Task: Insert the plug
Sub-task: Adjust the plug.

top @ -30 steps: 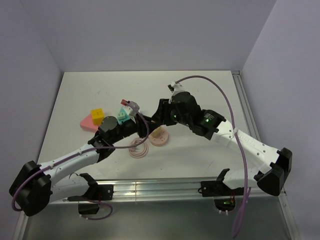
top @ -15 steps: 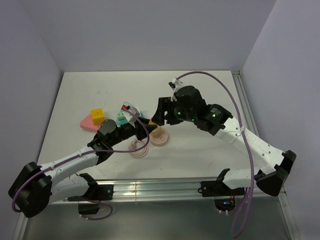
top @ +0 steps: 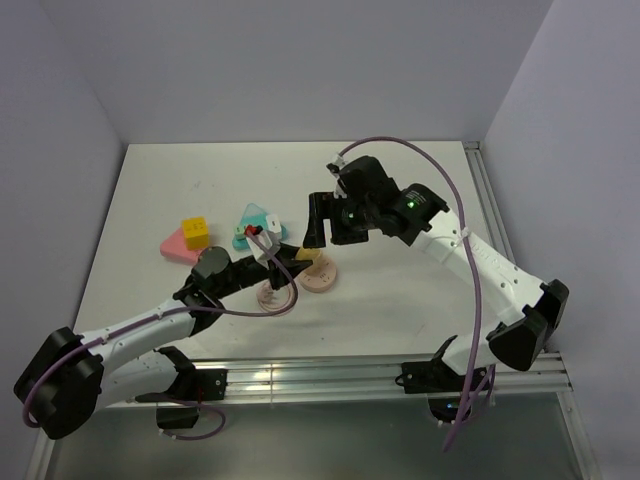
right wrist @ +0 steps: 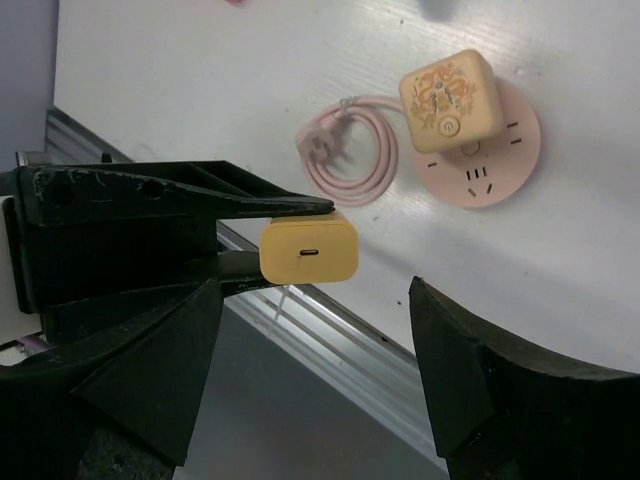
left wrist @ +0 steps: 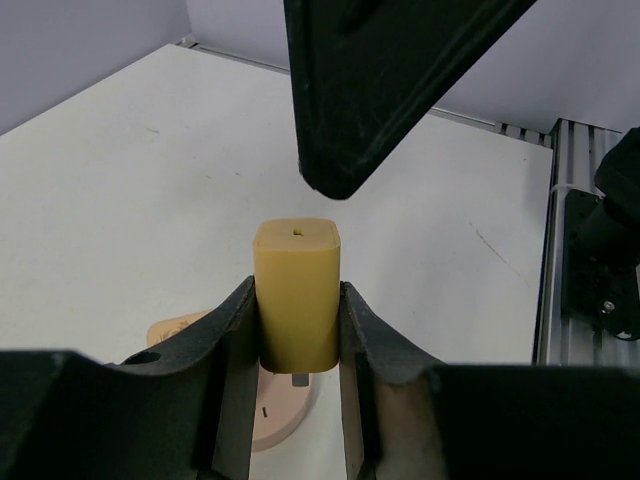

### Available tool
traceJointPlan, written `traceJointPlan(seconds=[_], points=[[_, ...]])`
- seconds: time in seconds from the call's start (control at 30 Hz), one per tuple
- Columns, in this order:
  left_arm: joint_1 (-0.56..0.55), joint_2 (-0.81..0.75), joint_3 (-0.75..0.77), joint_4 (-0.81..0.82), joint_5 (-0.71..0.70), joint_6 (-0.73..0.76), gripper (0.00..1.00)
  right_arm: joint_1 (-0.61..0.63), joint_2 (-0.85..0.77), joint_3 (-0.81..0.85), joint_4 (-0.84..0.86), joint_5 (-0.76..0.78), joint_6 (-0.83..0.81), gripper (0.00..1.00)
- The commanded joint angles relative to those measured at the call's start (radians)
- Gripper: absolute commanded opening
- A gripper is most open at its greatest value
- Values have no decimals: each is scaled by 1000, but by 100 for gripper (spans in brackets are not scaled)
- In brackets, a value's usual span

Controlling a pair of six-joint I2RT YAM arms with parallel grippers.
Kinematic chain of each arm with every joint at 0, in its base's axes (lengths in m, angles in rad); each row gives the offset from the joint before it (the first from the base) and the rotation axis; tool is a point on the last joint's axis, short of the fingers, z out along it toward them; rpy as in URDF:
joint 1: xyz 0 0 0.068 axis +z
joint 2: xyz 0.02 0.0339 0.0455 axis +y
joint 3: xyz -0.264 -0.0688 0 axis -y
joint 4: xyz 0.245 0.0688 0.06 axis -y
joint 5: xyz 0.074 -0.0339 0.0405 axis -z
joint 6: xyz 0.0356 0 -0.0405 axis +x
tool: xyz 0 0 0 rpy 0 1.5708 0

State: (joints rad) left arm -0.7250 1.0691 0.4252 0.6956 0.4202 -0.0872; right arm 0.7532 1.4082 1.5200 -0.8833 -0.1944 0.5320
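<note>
My left gripper (left wrist: 296, 292) is shut on the plug (left wrist: 297, 290), a plain yellow block held upright with a metal prong showing under it. Just beneath it lies the round pink socket (left wrist: 278, 412). From above, the left gripper (top: 285, 257) holds the plug (top: 303, 256) at the left rim of the socket (top: 322, 277). My right gripper (right wrist: 315, 300) stands open above the plug (right wrist: 308, 250) and does not touch it; from overhead the right gripper (top: 322, 228) hangs just behind the socket. A decorated yellow cube (right wrist: 446, 100) sits plugged in the socket (right wrist: 500, 160).
A coiled pink cable (top: 275, 295) lies left of the socket. A teal triangle block (top: 254, 221), a yellow block (top: 195, 232) and a pink block (top: 173, 246) lie further left. The aluminium rail (top: 330, 378) runs along the near edge.
The right gripper has opened and shifted slightly, staying above the plug. The left gripper, still shut on the plug, has moved slightly lower over the socket's edge.
</note>
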Motion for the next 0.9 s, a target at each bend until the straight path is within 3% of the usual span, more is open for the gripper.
traceJointPlan(seconds=[0.0, 0.33, 0.87], points=[[-2, -35, -11, 100, 63, 35, 0, -14, 3, 37, -37, -65, -33, 82], [-4, -44, -13, 88, 118, 75, 0, -46, 40, 3, 12, -256, -30, 81], [-10, -54, -9, 55, 118, 118, 0, -49, 97, -21, 7, -303, -43, 72]])
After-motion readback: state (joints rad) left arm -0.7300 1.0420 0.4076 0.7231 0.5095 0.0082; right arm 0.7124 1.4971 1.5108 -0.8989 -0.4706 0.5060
